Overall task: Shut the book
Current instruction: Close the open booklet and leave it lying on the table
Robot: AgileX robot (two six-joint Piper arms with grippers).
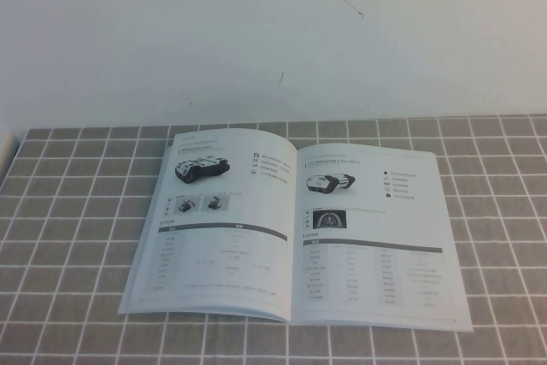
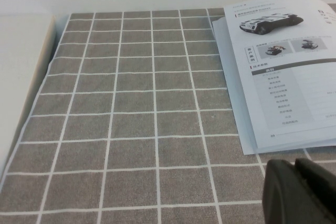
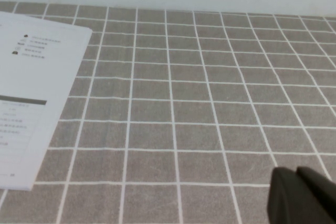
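On checked cloth (image 1: 68, 211): book (image 1: 291, 224) open flat | left claw (image 2: 295, 172) near it | right claw (image 3: 297, 178) apart | states unclear

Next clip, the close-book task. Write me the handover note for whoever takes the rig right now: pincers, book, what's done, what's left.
Left pincer: out of the high view; its wrist view shows it over the checked cloth, just off the near corner of the book's left page, not touching it.
Right pincer: also out of the high view, over bare cloth to the book's right, well apart from it.
Book: lies open mid-table, both printed pages facing up, the left page bowed a little near the spine.
Done: nothing yet.
Left: lift one side and fold it over onto the other until the book is shut.
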